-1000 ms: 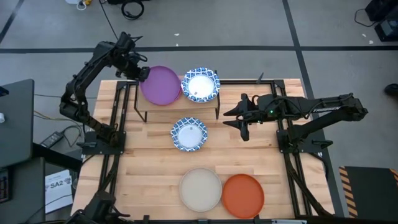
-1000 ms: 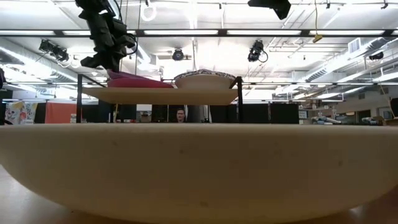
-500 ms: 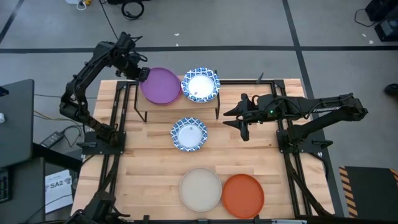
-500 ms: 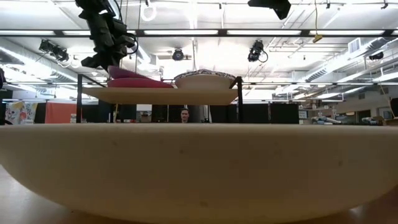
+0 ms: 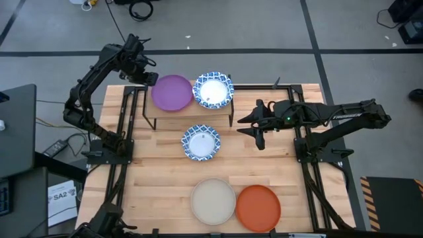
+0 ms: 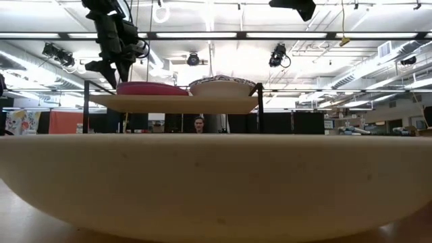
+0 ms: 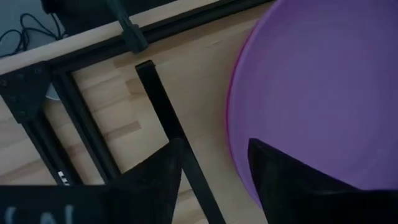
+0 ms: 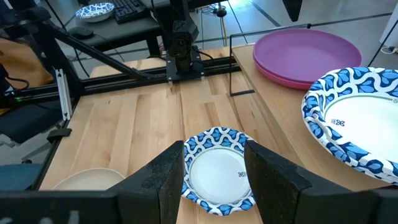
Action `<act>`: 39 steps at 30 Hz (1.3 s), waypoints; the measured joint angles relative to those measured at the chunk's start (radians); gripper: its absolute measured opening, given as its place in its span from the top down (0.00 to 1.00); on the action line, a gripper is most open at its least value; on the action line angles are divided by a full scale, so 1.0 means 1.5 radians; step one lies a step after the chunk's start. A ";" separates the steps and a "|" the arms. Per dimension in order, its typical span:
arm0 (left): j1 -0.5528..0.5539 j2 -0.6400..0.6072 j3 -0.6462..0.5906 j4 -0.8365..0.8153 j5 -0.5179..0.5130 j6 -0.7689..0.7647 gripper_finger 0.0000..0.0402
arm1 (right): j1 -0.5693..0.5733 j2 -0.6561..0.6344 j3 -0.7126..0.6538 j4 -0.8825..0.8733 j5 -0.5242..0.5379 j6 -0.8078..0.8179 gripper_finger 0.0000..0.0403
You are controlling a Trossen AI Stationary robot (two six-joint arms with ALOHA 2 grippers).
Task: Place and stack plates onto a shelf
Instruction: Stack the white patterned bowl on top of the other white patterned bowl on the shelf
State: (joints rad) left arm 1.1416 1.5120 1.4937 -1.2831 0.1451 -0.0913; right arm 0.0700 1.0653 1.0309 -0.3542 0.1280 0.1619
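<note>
High view first: the plank-topped table (image 5: 158,185) fills the middle of the frame, pale wood with visible seams, ringed by black frame rails. At its far edge stands the shelf (image 5: 225,106), a low stand with a smooth light wood top on thin black legs. A moment ago the purple plate (image 5: 172,92) sat tilted on the shelf's left half, its left rim raised in the left gripper (image 5: 149,79); now the low view shows it lying flat, and from above it has slid a little to the right. In the right wrist view it rests on a pink plate (image 8: 292,73) beneath it, so that stack looks placed and the step reads as a release.

The left gripper hangs just off the plate's left rim; in the left wrist view its dark fingers (image 7: 283,180) are parted, one on each side of the rim, holding nothing. The right gripper (image 5: 254,129) waits with parted jaws, empty, to the right of the shelf.

A blue-patterned plate (image 5: 213,90), white and glossy at its centre, occupies the shelf's right half. Still on the table: a second patterned plate (image 5: 201,142) just in front of the shelf, and at the near edge a matte beige plate (image 5: 213,201) touching an orange plate (image 5: 258,207). All are round, shallow and smooth, so they should nest easily.
</note>
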 joint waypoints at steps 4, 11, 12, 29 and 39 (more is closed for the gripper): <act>0.000 0.000 0.000 0.000 -0.001 0.005 0.51 | 0.000 0.000 0.000 0.000 0.000 0.000 0.57; 0.000 0.000 0.000 0.010 -0.001 0.005 0.51 | 0.000 0.000 0.000 0.000 0.000 0.000 0.57; 0.000 0.000 0.000 0.011 -0.001 0.005 0.51 | 0.000 0.000 0.000 0.000 0.000 0.000 0.57; -0.012 -0.033 -0.001 0.099 0.011 0.001 0.51 | 0.000 0.000 0.000 -0.001 0.000 0.000 0.57; -0.135 -0.120 0.000 0.120 0.011 0.089 0.51 | 0.000 0.000 0.000 -0.001 0.000 0.000 0.57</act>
State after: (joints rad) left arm 0.9393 1.3313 1.4930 -1.1028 0.1619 0.0428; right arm 0.0700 1.0653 1.0306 -0.3557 0.1280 0.1619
